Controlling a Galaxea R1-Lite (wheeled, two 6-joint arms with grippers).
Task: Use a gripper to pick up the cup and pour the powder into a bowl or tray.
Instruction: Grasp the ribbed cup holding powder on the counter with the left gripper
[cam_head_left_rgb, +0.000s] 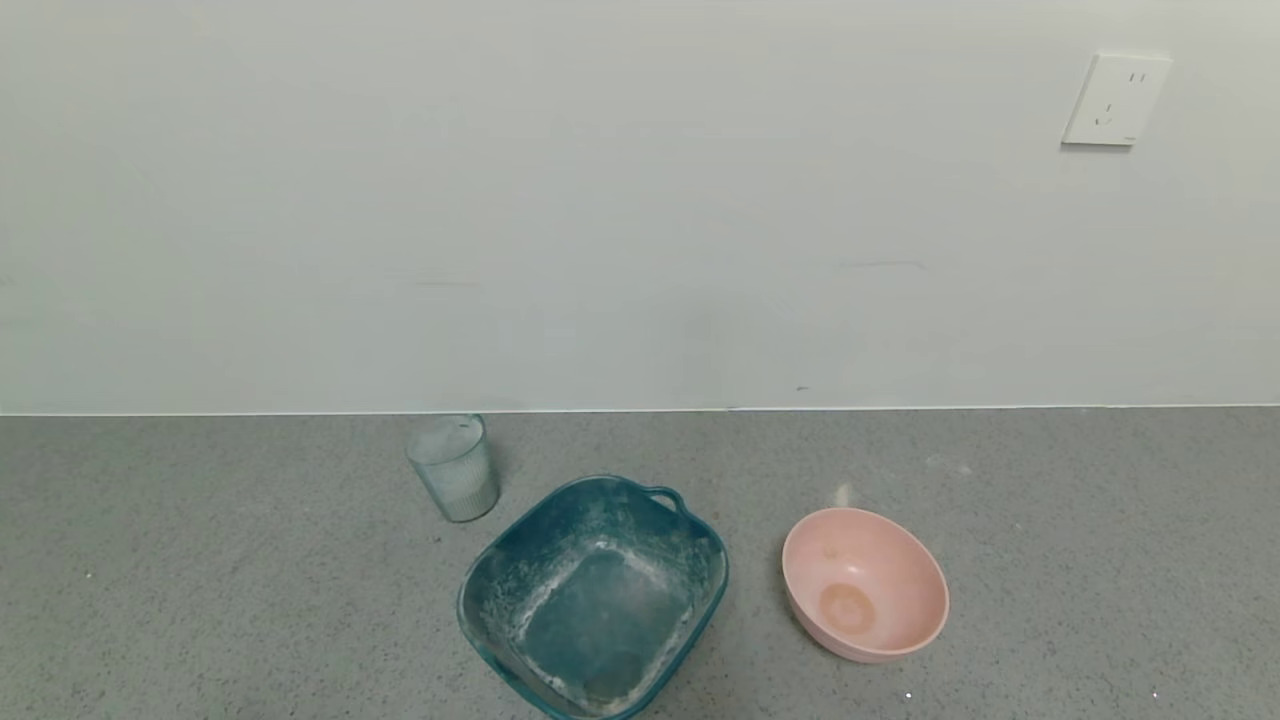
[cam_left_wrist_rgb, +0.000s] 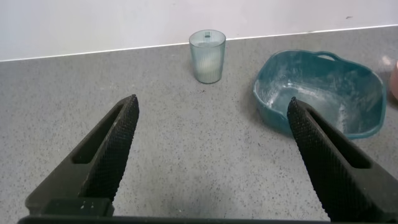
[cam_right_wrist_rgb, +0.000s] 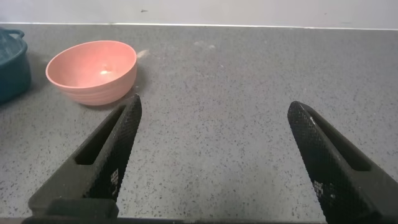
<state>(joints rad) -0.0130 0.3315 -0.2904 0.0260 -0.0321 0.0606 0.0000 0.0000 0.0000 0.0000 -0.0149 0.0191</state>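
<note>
The ribbed pale blue-grey cup (cam_head_left_rgb: 454, 467) stands upright by the wall, left of and behind the teal tray (cam_head_left_rgb: 595, 598). The tray holds only white smears. In the left wrist view the cup (cam_left_wrist_rgb: 207, 56) shows pale powder (cam_left_wrist_rgb: 210, 62) in its lower part, with the tray (cam_left_wrist_rgb: 321, 91) beside it. My left gripper (cam_left_wrist_rgb: 211, 106) is open and empty, well short of the cup. My right gripper (cam_right_wrist_rgb: 212, 106) is open and empty over bare counter. Neither gripper shows in the head view.
A round pink bowl (cam_head_left_rgb: 864, 582) sits right of the tray; it also shows in the right wrist view (cam_right_wrist_rgb: 92, 71). The grey speckled counter (cam_head_left_rgb: 200, 600) ends at a white wall with a socket (cam_head_left_rgb: 1115, 100).
</note>
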